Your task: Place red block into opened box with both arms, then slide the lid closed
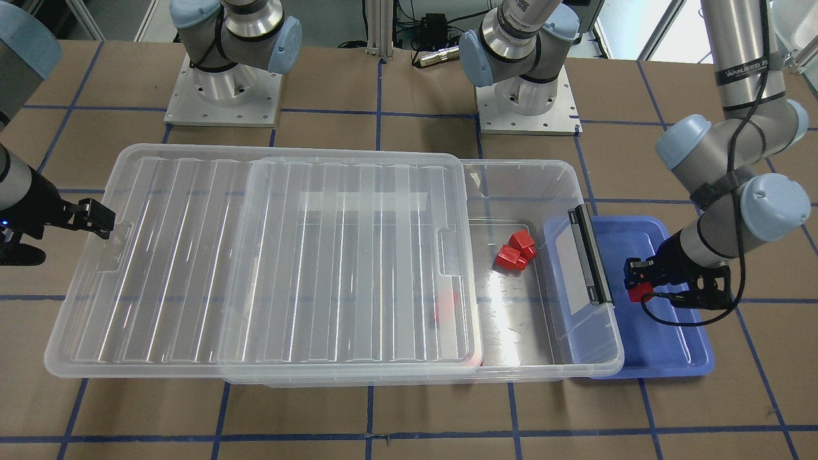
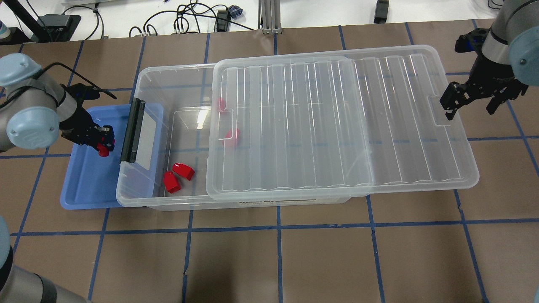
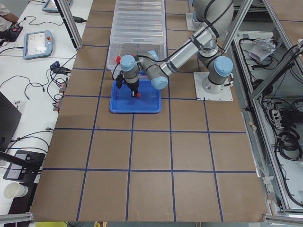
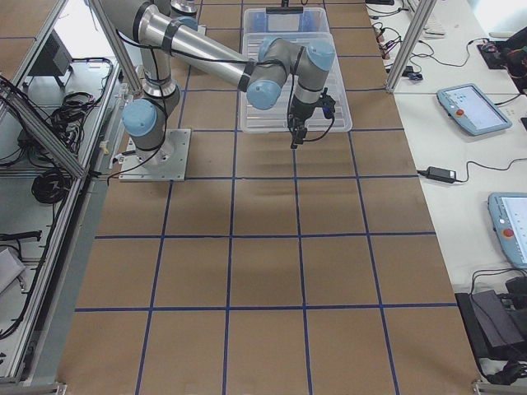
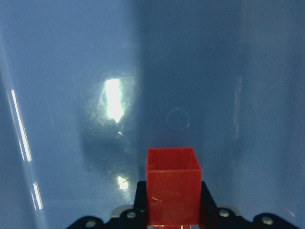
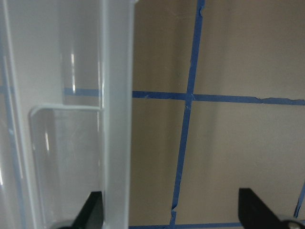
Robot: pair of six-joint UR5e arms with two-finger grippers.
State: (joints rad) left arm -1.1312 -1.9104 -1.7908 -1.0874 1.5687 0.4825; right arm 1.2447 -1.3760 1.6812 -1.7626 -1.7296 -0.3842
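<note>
Out front, I see the box partly uncovered, the lid not yet slid shut. Over the tray, my left gripper clamps the block, undelivered. My right gripper gapes around the lid's end rim.
</note>
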